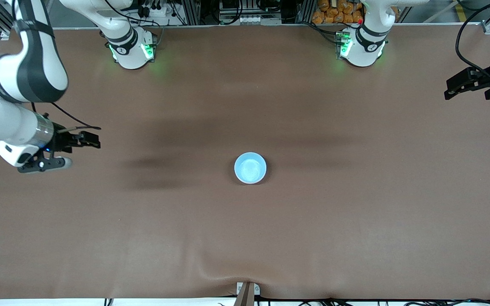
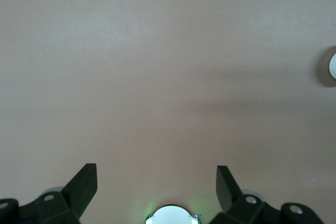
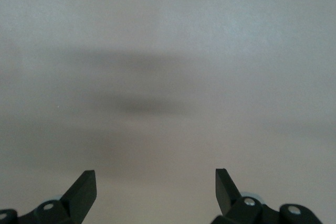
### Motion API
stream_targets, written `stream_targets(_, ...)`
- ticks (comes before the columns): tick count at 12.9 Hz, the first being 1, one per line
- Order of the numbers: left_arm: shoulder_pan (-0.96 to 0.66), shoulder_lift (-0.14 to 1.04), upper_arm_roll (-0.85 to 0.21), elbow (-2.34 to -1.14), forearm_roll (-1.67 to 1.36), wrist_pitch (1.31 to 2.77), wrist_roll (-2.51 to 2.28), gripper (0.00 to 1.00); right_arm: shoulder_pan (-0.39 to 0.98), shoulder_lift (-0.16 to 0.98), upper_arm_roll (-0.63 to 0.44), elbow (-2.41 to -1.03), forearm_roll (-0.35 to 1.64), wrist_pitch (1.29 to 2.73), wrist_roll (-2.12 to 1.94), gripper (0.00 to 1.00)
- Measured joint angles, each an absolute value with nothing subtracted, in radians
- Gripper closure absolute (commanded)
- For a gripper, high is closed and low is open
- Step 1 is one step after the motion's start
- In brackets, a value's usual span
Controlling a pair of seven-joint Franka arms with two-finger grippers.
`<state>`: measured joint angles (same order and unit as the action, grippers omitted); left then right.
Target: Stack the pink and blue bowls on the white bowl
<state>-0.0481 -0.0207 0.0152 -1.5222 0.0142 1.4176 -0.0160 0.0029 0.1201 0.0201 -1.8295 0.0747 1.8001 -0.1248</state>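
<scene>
A light blue bowl [image 1: 250, 168] stands upright at the middle of the table; from above I cannot tell whether anything lies under it. Its edge shows in the left wrist view [image 2: 333, 66]. No pink bowl and no white bowl show in any view. My left gripper [image 1: 447, 88] is open and empty over the table's edge at the left arm's end, well apart from the bowl; its wrist view shows the spread fingers [image 2: 157, 174] over bare table. My right gripper [image 1: 84, 152] is open and empty over the right arm's end of the table [image 3: 156, 177].
The brown table mat [image 1: 355, 221] has a crease at its near edge [image 1: 245, 278]. Both arm bases [image 1: 132, 49] [image 1: 362, 44] glow green along the edge farthest from the camera. The left arm's lit base shows in its wrist view [image 2: 173, 216].
</scene>
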Motion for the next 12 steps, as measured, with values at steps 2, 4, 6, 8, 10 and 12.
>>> stream_targets(2, -0.049, -0.02, 0.015, -1.522, 0.014, 1.418, -0.016, 0.0, 0.003, 0.079, 0.022, -1.816, 0.074, 1.74, -0.115, 0.0)
stream_targets(4, -0.049, -0.02, 0.015, -1.522, 0.012, 1.418, -0.016, 0.0, 0.003, 0.055, 0.023, -1.767, 0.074, 1.65, -0.076, 0.0)
stream_targets(6, -0.049, -0.02, 0.015, -1.522, 0.004, 1.418, -0.016, 0.0, 0.0, 0.047, 0.02, -1.71, 0.072, 1.581, -0.06, 0.0)
stream_targets(8, -0.049, -0.02, 0.015, -1.522, 0.003, 1.418, -0.016, 0.0, -0.015, 0.042, 0.013, -1.653, 0.071, 1.539, -0.054, 0.0)
stream_targets(10, -0.049, -0.02, 0.015, -1.522, 0.002, 1.418, -0.016, 0.0, -0.025, 0.031, 0.008, -1.618, 0.071, 1.497, -0.028, 0.0)
stream_targets(12, -0.049, -0.02, 0.015, -1.522, 0.002, 1.418, -0.016, 0.0, -0.025, 0.011, 0.015, -1.604, 0.071, 1.466, 0.023, 0.0)
